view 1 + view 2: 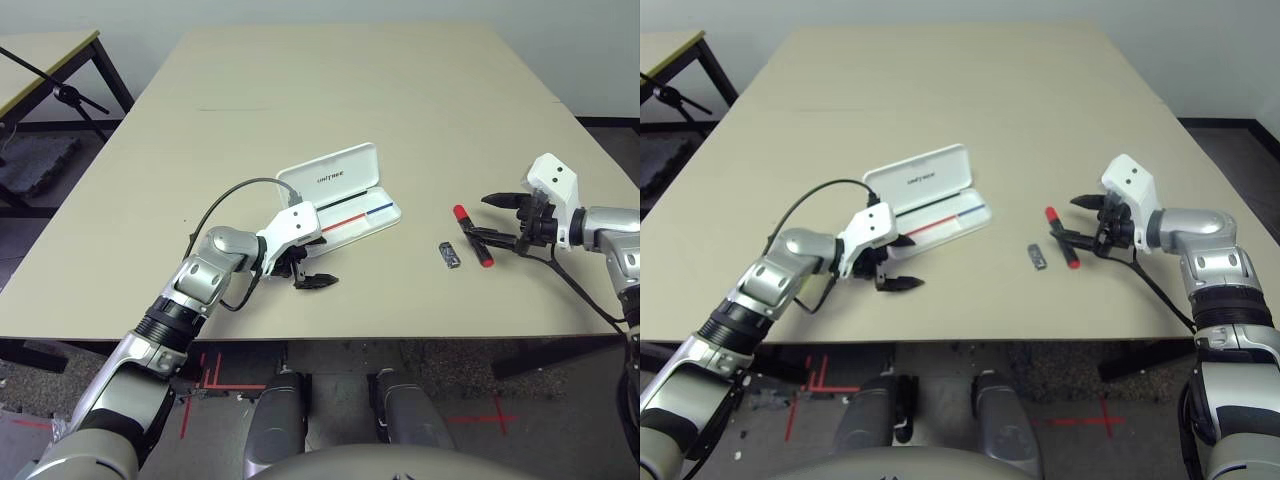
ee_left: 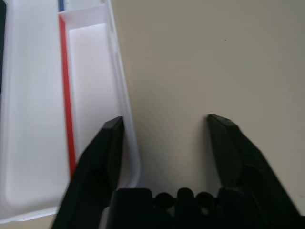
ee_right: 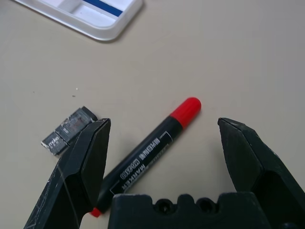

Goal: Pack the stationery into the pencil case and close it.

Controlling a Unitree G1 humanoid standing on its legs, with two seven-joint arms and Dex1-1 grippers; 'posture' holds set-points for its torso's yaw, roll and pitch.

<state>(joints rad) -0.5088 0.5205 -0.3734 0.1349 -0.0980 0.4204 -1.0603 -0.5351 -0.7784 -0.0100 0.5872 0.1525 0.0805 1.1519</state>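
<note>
Red marker (image 3: 151, 148) lies between the right gripper's (image 1: 497, 222) spread, empty jaws on the surface (image 1: 350, 90), grey block (image 1: 449, 255) just beside. Left gripper (image 1: 313, 275), jaws wide and empty, sits at the open pencil case's (image 1: 345, 180) near end. Step in hand looks like gripping the case's edge with the left gripper; next calls for closing fully on that edge.

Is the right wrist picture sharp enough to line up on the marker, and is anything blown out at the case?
Right wrist view: marker sharp, its label print visible; the near fingers softer. Left wrist view: the case interior is bright white with little detail, near fingers blurred. Head views: even light, soft shadows.
</note>
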